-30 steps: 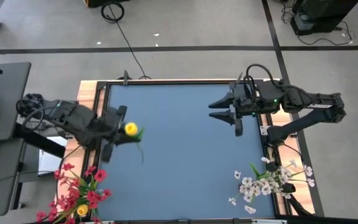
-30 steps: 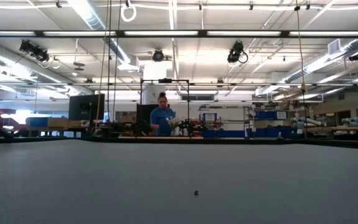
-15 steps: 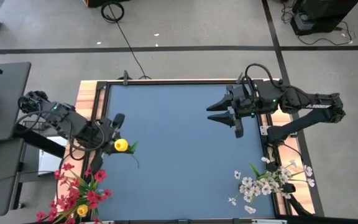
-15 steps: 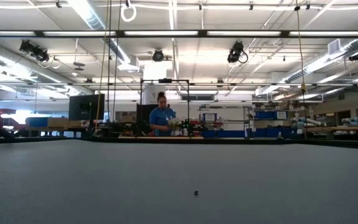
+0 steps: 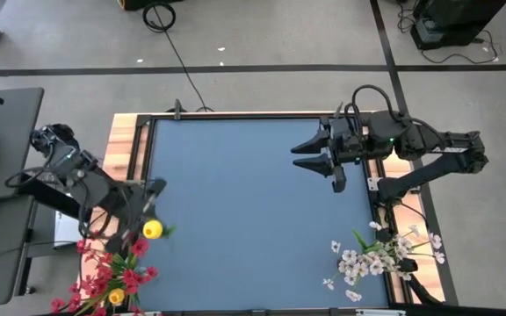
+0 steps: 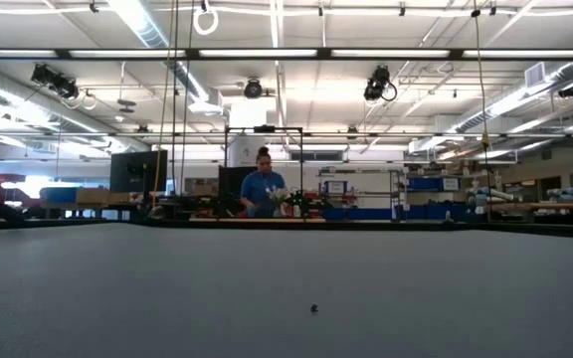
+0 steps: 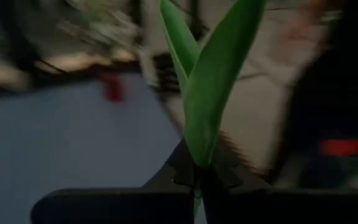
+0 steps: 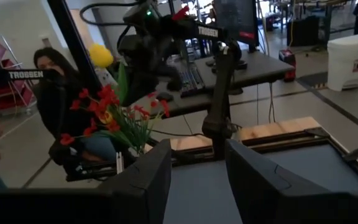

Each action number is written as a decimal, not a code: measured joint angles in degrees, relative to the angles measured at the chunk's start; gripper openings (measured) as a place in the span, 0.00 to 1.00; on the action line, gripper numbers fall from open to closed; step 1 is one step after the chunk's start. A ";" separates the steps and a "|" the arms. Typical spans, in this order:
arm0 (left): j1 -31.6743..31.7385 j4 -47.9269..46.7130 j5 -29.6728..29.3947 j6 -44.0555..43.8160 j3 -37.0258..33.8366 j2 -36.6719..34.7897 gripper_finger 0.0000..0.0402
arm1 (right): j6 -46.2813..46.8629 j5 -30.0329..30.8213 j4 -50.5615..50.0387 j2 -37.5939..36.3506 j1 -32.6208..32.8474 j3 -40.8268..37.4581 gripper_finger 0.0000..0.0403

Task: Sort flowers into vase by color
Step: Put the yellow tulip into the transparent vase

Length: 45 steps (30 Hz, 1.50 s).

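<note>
Big blue-grey rectangular table mat (image 5: 253,211) w/ wooden edging lies bare across the middle, so no loose stems left out there. Left dark arm's gripper (image 5: 140,211) sits at the near-left edge, fingers clamped together on the green stem of a yellow tulip w/ long leaves (image 5: 153,230); wrist view shows the leaves rising straight out of the pinch. Red blossom cluster bunch (image 5: 108,272) stands at the near-left corner, just beside that tulip, and a second yellow head (image 5: 116,297) shows in amongst it. Spray of small white blossoms (image 5: 380,254) stands bunched at the near-right corner. Vases themselves hidden under the bunches, can't tell their shape. Judgement: sorting is nearly done, this tulip looks like the last one to drop in. Right dark gripper (image 5: 319,158) waits over the far-right of the mat, fingers apart, empty. In the way: red blooms crowd the drop spot. A person in blue (image 6: 263,189) stands well beyond the table.
</note>
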 joint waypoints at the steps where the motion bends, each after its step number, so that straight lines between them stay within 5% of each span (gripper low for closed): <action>1: 0.72 0.14 -2.87 2.72 0.02 -0.37 0.02 | 0.00 0.01 0.08 0.00 0.00 0.00 0.40; 4: 4.67 1.39 -13.84 4.25 0.02 -0.70 0.02 | -0.07 0.01 0.35 0.00 0.00 0.00 0.40; 6: 7.78 1.43 -15.39 2.84 0.02 -0.80 0.02 | -0.02 0.01 0.33 0.00 0.00 0.00 0.40; 10: 8.02 -3.37 -7.80 3.46 0.02 -3.05 0.02 | -0.06 0.01 0.34 0.00 0.00 0.00 0.40; 16: 2.27 -11.71 -6.62 1.33 0.02 -11.14 0.02 | 0.00 -0.01 0.35 0.00 0.00 0.00 0.40; 30: -3.06 -10.89 21.15 5.02 -3.57 -20.30 0.02 | 0.02 -0.01 0.32 0.00 0.00 0.00 0.40; 36: -3.06 2.07 22.05 5.35 -12.19 -25.79 0.02 | -0.02 -0.01 0.33 0.00 0.00 0.00 0.40; 45: -3.03 6.93 23.23 4.63 -23.72 -28.04 0.02 | 0.00 0.01 0.35 0.00 -0.02 0.00 0.40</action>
